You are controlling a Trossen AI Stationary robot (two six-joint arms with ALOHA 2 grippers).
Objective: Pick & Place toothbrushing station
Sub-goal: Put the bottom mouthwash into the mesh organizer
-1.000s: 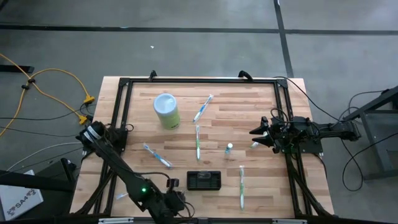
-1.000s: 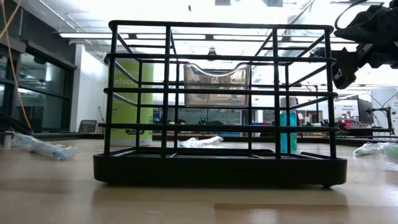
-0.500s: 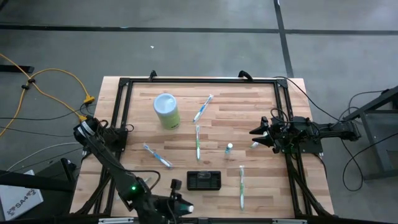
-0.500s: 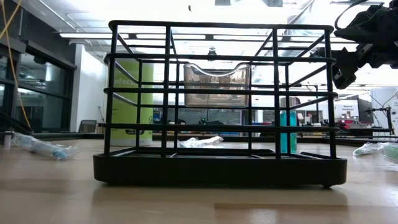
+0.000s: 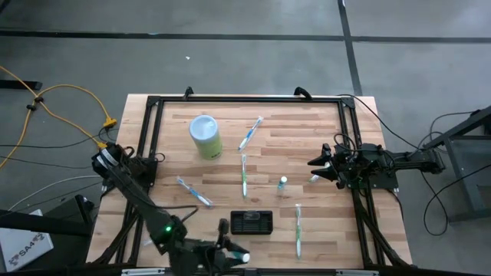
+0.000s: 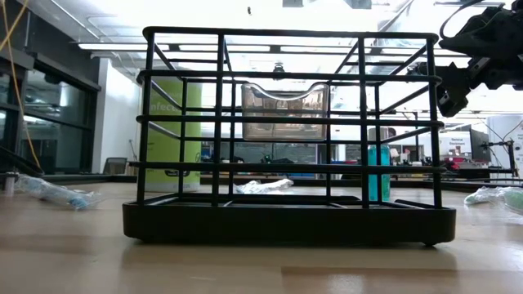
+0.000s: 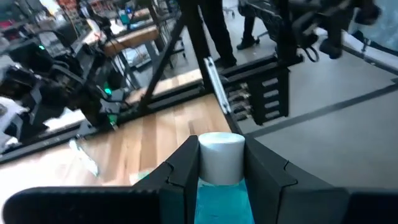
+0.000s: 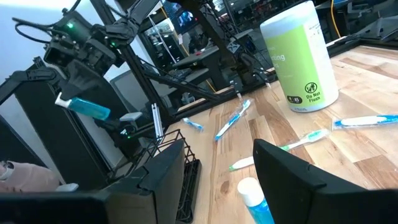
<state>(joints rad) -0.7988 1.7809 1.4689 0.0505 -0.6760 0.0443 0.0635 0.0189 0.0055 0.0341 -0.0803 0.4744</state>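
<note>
The left gripper [image 7: 221, 180] squeezes a blue tube [image 7: 222, 168] to drop it in the black holder [image 5: 252, 221], while the right gripper [image 8: 214, 171] waits open above the counter [image 5: 307, 130].

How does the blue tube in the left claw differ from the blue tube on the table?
The held tube is gripped aloft by the left claw; the table tube stands free near the open right claw. The held one lies sideways; the other upright. Both are blue, white-capped.
</note>
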